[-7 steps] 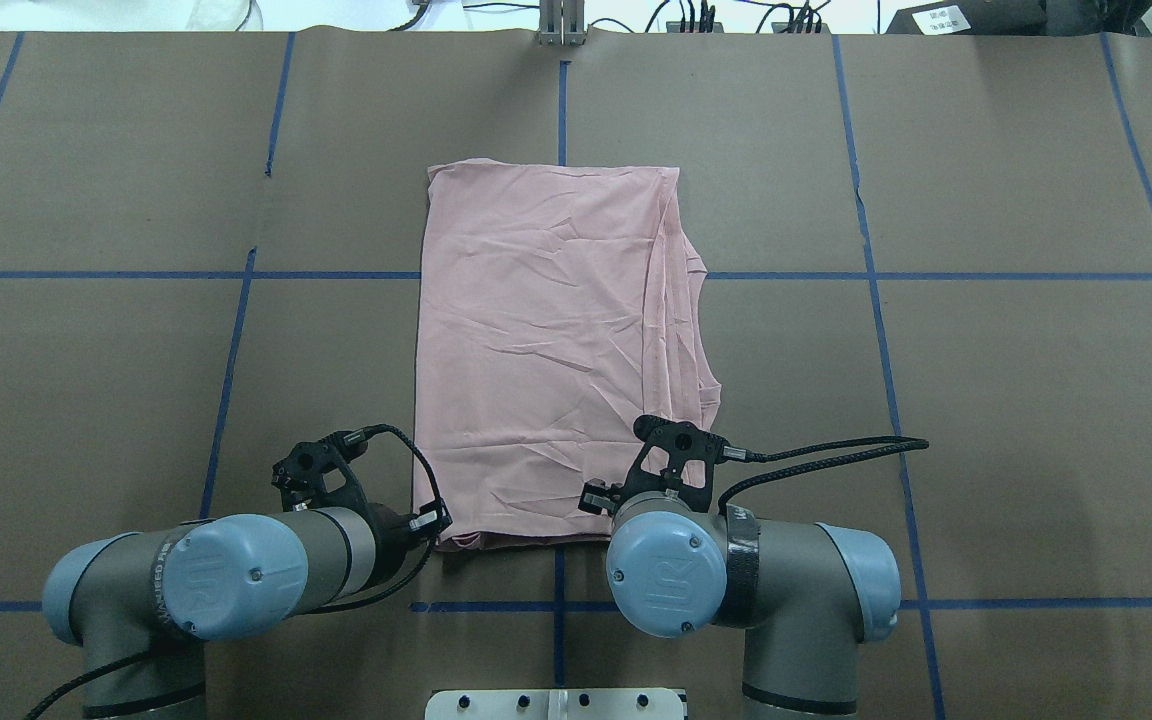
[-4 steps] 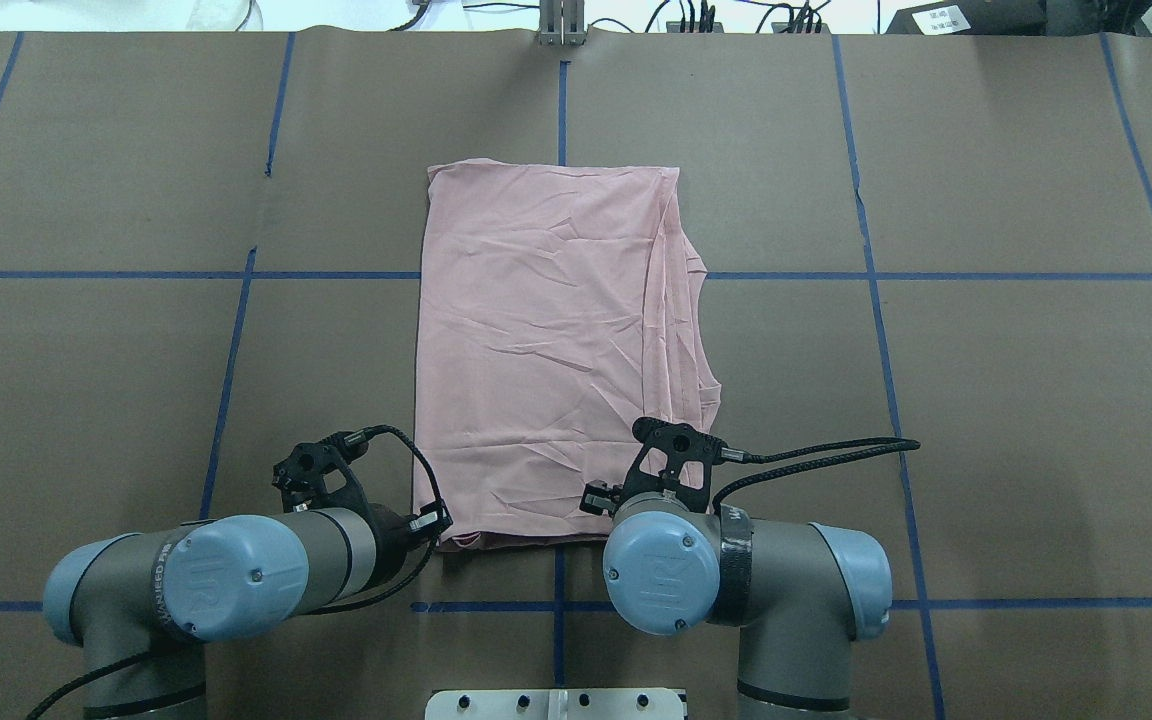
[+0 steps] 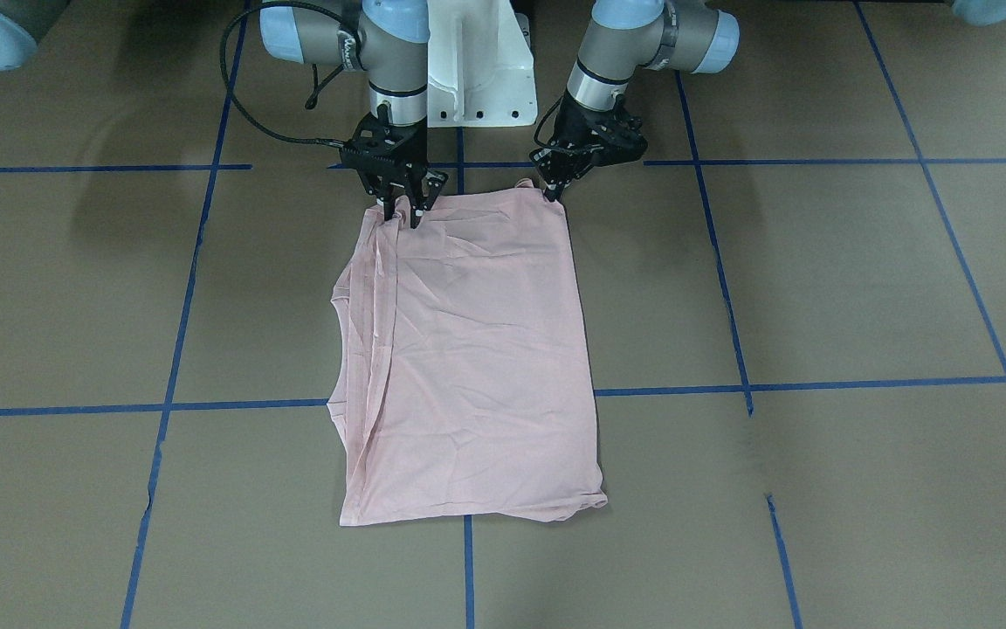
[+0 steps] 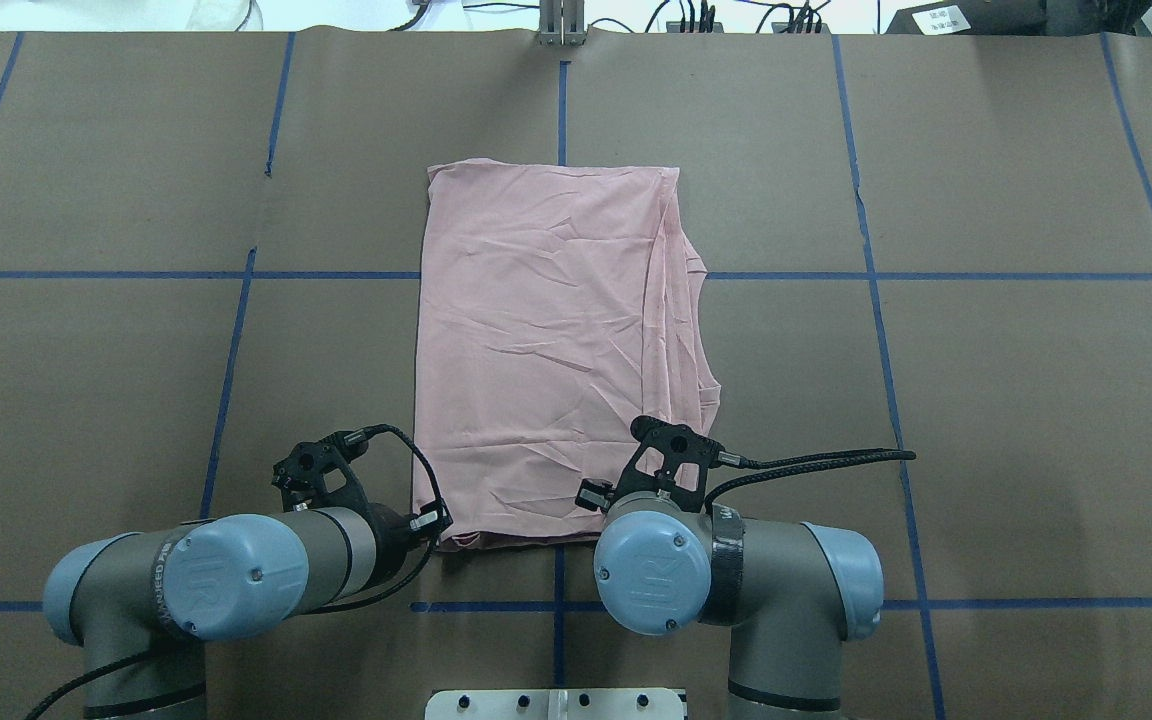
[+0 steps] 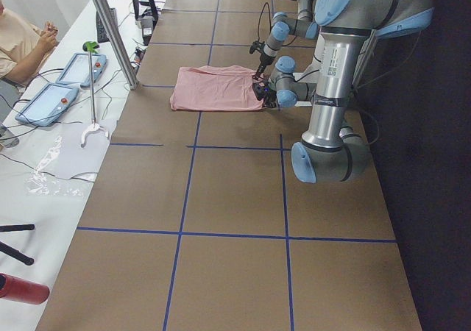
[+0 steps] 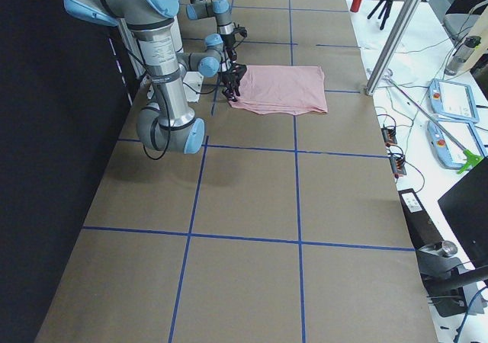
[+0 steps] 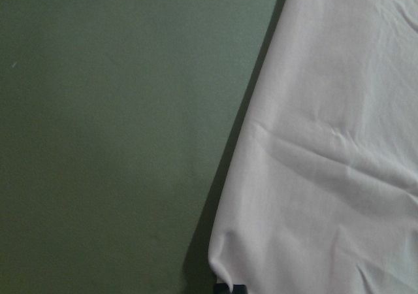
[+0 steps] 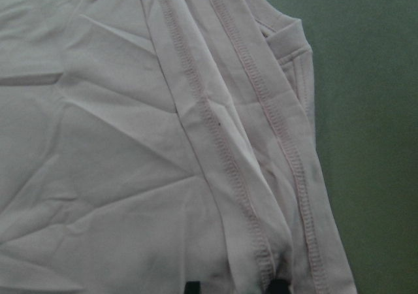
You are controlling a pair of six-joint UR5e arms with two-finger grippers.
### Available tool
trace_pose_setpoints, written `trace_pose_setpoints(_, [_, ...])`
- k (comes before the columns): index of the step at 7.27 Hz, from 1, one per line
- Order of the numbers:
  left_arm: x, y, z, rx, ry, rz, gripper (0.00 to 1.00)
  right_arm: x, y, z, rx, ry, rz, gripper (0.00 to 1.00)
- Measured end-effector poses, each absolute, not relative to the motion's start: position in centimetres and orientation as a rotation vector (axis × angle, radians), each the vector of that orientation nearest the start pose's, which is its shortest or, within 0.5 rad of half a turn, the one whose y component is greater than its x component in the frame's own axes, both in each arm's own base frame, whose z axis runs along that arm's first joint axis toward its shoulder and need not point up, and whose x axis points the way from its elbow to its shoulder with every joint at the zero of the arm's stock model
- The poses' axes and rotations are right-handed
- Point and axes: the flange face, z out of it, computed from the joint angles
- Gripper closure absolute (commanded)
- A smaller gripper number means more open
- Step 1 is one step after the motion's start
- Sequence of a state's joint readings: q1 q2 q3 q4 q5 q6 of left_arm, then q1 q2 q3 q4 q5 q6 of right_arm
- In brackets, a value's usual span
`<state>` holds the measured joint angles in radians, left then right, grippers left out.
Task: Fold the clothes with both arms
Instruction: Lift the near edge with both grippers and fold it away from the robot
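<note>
Pale pink cloth: the pale pink thin-fabric T-shirt [image 4: 546,340] lies flat, folded into a long rectangle, in the middle of the table.
Lie of the cloth: its long sides run away from the robot, and one short edge sits just in front of both wrists.
Layered side: stitched hems and a sleeve edge step out along the side on the robot's right; the other long side is one clean fold.
Surface: a brown paper-covered table [image 4: 986,400] crossed by blue tape grid lines [image 4: 86,274]; the shirt covers one crossing.
Left end effector: the black pronged left gripper [image 3: 553,194] sits at the near corner on the robot's left. Its fingertips [image 7: 228,287] are drawn close together, pinching the puckered corner.
Right end effector: the black pronged right gripper [image 3: 403,212] stands on the near corner of the layered side. Its fingertips [image 8: 192,286] are a little apart, with the gathered hems between them. Whether they clamp the cloth I cannot tell.
Arms: the grey tubular left arm [image 4: 236,575] and grey tubular right arm [image 4: 766,585], both with light blue joint caps, reach forward on either side of the white pedestal base [image 3: 477,70].
</note>
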<state>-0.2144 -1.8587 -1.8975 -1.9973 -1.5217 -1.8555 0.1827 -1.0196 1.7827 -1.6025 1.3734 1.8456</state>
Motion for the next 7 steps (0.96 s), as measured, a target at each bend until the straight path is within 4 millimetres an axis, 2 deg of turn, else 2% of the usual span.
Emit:
trace_pose_setpoints(2, [53.5,-25.7,30.8,0.007,1.053,-0.477,1.00,-60.8,-26.9,24.9,0.145,-0.764,0.538,1.00])
trace_pose_setpoints(5, [53.5,-25.7,30.7,0.009,1.055,-0.475,1.00,-60.8,-27.0,24.8,0.144,-0.767,0.543,1.00])
trace_pose_setpoints(6, [53.1,-25.8,30.2,0.012,1.064,-0.470,1.00,-60.5,-27.0,24.7,0.145,-0.771,0.542,1.00])
trace_pose_setpoints(7, [51.6,-25.7,28.7,0.021,1.079,-0.451,1.00,-59.4,-27.0,23.7,0.142,-0.782,0.542,1.00])
